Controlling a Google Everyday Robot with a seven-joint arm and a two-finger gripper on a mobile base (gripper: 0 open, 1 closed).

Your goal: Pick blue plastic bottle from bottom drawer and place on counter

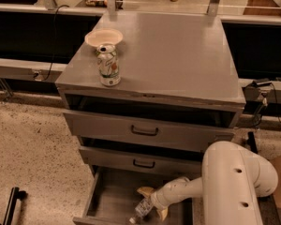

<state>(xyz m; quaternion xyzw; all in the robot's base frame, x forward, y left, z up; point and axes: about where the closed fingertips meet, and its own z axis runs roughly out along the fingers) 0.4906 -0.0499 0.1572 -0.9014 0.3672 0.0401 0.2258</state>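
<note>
The blue plastic bottle [142, 208], clear with a white cap, lies on its side on the floor of the open bottom drawer [110, 196], cap toward the front edge. My gripper [153, 202] is down inside the drawer, open. One yellowish finger [145, 190] is behind the bottle and the other is in front of it, so they straddle its body. My white arm reaches in from the right. The grey counter [178, 50] is the cabinet top above.
A white-and-green drink can [108, 65] and a pale bowl [103, 36] stand at the counter's left front. Two grey drawer fronts with black handles [145, 131] sit above the open drawer, slightly pulled out. My arm's bulky white housing [236, 182] is at the lower right.
</note>
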